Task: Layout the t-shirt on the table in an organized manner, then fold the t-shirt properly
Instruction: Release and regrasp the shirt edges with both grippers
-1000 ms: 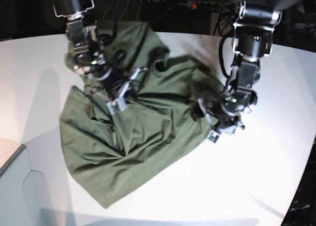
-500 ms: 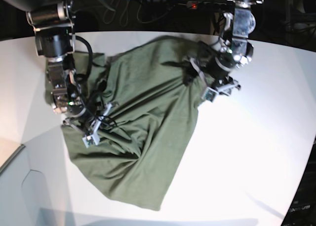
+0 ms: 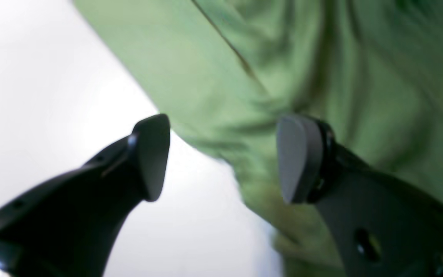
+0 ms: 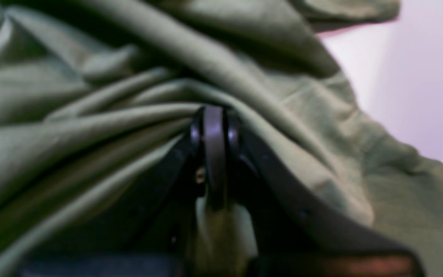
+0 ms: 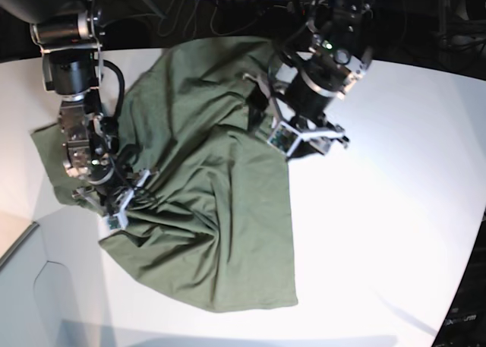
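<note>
Left gripper (image 5: 304, 138) hangs over the shirt's right-hand edge in the base view, and the left wrist view shows its two dark fingers (image 3: 150, 157) spread wide with nothing between them (one tip over white table, the other over green cloth). Over on that view's left side the right gripper (image 5: 114, 203) sits low on the fabric, and the right wrist view has its jaws pressed together with a pinch of cloth clamped between them, ridges of fabric radiating away from the pinch.

Now the big picture, largest first. The table (image 5: 395, 210) is a broad glossy white top with a curved far edge, and it stretches well beyond the garment on the right and along the near side. The t-shirt (image 5: 220, 203) lies crumpled across the left and centre, its long axis running from the far edge down toward the near edge, with a fairly straight bottom edge closest to the camera. One flap reaches out to the left past the right arm. Which end is the neck I cannot tell from these folds. Left of the shirt, room is tighter: a table corner cuts in near the lower left.
</note>
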Controlling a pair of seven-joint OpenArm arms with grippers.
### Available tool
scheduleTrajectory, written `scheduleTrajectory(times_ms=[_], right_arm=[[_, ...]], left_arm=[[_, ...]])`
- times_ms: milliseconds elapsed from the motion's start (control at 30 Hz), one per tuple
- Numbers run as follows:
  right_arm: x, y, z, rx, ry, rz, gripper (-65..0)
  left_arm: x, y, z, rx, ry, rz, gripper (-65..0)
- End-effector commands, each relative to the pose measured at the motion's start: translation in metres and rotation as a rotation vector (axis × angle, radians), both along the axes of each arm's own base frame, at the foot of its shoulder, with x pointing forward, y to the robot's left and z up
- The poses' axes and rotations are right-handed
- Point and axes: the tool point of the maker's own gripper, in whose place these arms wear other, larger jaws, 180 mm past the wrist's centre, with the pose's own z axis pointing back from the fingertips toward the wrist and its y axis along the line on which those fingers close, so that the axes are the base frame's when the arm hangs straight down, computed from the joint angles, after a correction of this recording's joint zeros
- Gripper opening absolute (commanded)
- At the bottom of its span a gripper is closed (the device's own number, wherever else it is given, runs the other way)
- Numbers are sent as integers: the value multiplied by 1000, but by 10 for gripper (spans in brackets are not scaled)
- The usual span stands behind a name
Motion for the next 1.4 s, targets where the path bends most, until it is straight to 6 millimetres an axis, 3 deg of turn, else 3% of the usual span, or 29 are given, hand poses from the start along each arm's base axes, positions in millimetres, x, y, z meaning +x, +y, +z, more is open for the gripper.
scheduleTrajectory(times_ms=[0, 67, 167, 300, 567, 700, 767, 833, 1067, 1200, 1367], right_arm=[[17, -18, 22, -5, -71, -46, -650], [14, -31, 23, 7, -76, -91, -650], [8, -40, 20, 14, -65, -122, -650], [-14, -51, 16, 10, -69, -152, -650], [-62, -5, 32, 31, -136, -95, -650], [-88, 26, 47, 76, -176, -85, -650], [-101, 37, 53, 95, -187, -85, -650], [-112, 52, 55, 118, -185, -73, -650], [-137, 93, 27, 162, -91, 13, -650], [-137, 91, -4, 163, -13, 5, -650], [-133, 43, -40, 87, 81, -29, -650]], left_arm=[[20, -3, 22, -18, -77, -3, -233], [42, -1, 29, -6, -111, -5, -233], [78, -1, 18, 18, -104, -12, -233], [119, 0, -7, 40, -35, -14, -233], [167, -4, -45, 67, 112, -24, -233], [172, -2, -64, 85, 191, -28, -233], [169, -12, -72, 76, 229, -39, -233], [168, -6, -82, 88, 252, -2, -233], [153, 24, -112, 140, 285, 92, -231], [133, 39, -131, 161, 325, 101, -232], [95, 72, -159, 198, 388, 127, -232]])
